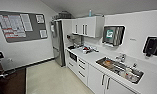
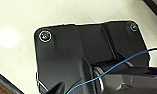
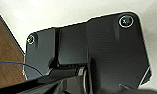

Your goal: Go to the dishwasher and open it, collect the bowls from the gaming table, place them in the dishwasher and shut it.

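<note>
The robot faced a white kitchen counter [image 1: 99, 58] with a steel sink [image 1: 120, 68] near its right end; no dishwasher or bowls were identifiable, so every step apparently remained. Whether either gripper was spread or closed could not be told.

Looks like a small office kitchenette, the staff break-room kind. A white counter [image 1: 99, 57] runs along the right wall with a steel sink [image 1: 120, 68] sunk into it, white drawers [image 1: 82, 67] and cabinet doors below, white wall cupboards [image 1: 87, 26] above. A tall steel fridge [image 1: 57, 42] stands at the counter's far end. A paper-towel dispenser [image 1: 113, 35] hangs above the counter, and a grey noticeboard [image 1: 21, 25] covered in printed sheets hangs on the left wall.
</note>
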